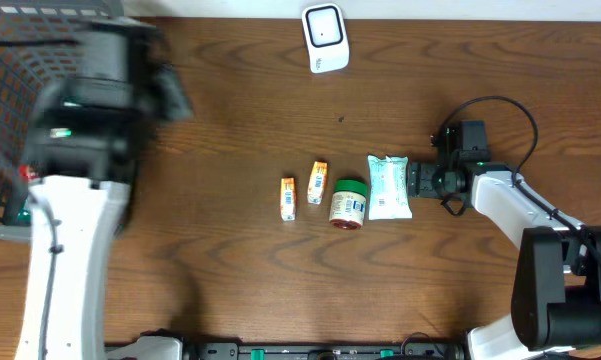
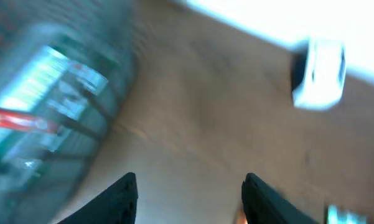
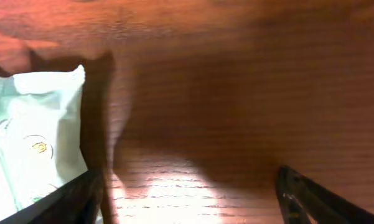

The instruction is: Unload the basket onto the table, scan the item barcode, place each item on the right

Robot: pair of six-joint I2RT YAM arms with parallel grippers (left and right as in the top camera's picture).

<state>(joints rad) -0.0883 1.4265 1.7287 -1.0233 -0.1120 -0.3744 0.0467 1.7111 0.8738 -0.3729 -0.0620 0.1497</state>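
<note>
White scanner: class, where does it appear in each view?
Overhead: white scanner at the top edge, centre.
Left wrist: scanner at upper right, blurred.
Right wrist: not in it.
Shared landmark: the wooden table, in all three.

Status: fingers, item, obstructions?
Both open, empty: left fingers near basket, right fingers beside white packet. Packet lying ungripped. Nothing between it and scanner.

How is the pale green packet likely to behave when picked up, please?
The packet looks like a soft film pouch, so it would probably flex and sag. Lying flat, it seems unlikely to roll. Its smooth wrapper may be slippery.
</note>
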